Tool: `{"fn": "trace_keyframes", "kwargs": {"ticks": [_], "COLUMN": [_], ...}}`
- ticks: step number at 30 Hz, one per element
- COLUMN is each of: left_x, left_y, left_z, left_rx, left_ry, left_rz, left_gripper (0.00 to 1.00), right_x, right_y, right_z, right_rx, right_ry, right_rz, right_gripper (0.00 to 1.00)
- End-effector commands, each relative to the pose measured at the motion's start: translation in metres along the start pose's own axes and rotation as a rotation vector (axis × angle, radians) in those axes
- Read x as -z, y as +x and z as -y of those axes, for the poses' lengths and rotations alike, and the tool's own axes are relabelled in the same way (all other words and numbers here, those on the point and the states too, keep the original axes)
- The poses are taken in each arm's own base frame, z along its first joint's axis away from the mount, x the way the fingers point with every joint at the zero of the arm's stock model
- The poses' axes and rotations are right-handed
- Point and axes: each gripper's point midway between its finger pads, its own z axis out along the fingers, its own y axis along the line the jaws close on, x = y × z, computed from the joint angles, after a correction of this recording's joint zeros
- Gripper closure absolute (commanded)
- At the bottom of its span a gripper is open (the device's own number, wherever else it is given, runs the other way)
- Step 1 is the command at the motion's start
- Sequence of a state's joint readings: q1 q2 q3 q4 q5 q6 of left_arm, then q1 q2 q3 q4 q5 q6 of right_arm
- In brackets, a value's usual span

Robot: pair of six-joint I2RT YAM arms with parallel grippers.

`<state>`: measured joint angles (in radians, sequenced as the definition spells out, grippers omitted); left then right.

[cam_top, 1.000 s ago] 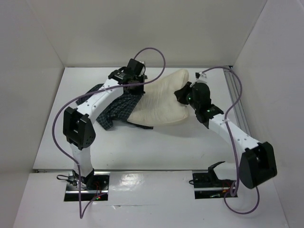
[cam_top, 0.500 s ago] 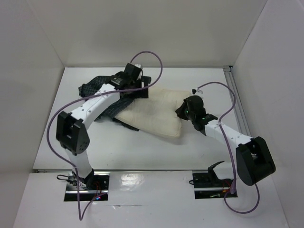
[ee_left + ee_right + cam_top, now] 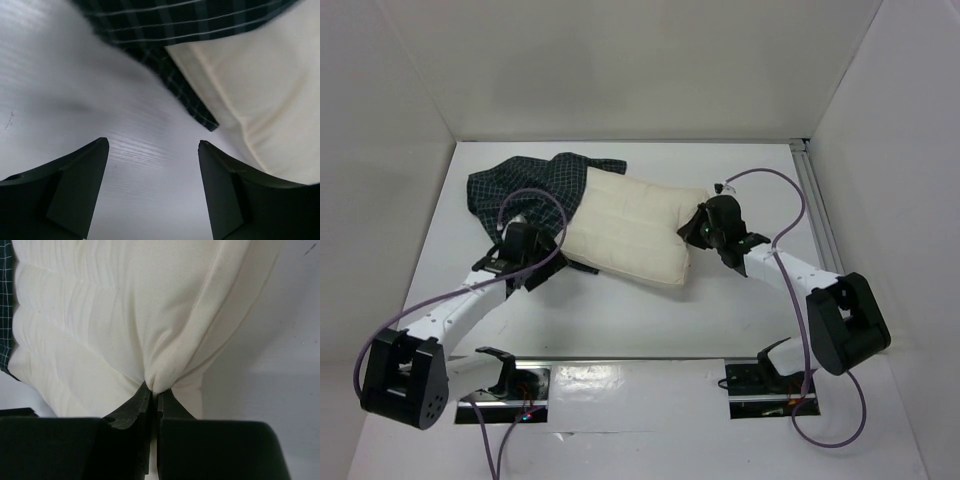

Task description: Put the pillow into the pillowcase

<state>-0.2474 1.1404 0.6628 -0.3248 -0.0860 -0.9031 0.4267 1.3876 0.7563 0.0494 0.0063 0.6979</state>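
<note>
Now my right pincer is clamped on a fold at the pillow's right edge. My left pincer gapes wide and empty over the table, just left of the pillow. The pillowcase lies crumpled at the pillow's left end, a strip tucked beneath. Stuffing looks barely begun, I judge; next my left must grip 1 lip of the mouth and lift.
</note>
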Motion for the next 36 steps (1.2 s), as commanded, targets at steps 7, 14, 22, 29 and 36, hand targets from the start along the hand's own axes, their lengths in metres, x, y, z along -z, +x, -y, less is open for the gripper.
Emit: {"fn": "trace_keyframes", "kwargs": {"ticks": [7, 14, 22, 29, 36], "left_x": [-0.031, -0.055, -0.071, -0.056, -0.031], "left_y": [-0.013, -0.017, -0.013, -0.016, -0.012], "left_z": [-0.011, -0.013, -0.007, 0.01, 0.148], "left_rx": [0.288, 0.31, 0.328, 0.263, 0.04], "left_ry": [0.169, 0.165, 0.166, 0.203, 0.519], "left_rz": [0.14, 0.13, 0.077, 0.094, -0.024], "left_gripper": [0.24, 0.27, 0.87, 1.0, 1.0], "right_x": [0.003, 0.003, 0.006, 0.002, -0.022], "right_y": [-0.032, -0.032, -0.032, -0.037, -0.06], "right_z": [-0.05, -0.05, -0.048, -0.063, -0.121], "right_rx": [0.017, 0.026, 0.015, -0.016, -0.061], "right_ry": [-0.158, -0.151, -0.139, -0.193, -0.351], "right_rz": [0.057, 0.049, 0.049, 0.05, 0.092], "right_gripper": [1.0, 1.0, 1.0, 1.0, 1.0]}}
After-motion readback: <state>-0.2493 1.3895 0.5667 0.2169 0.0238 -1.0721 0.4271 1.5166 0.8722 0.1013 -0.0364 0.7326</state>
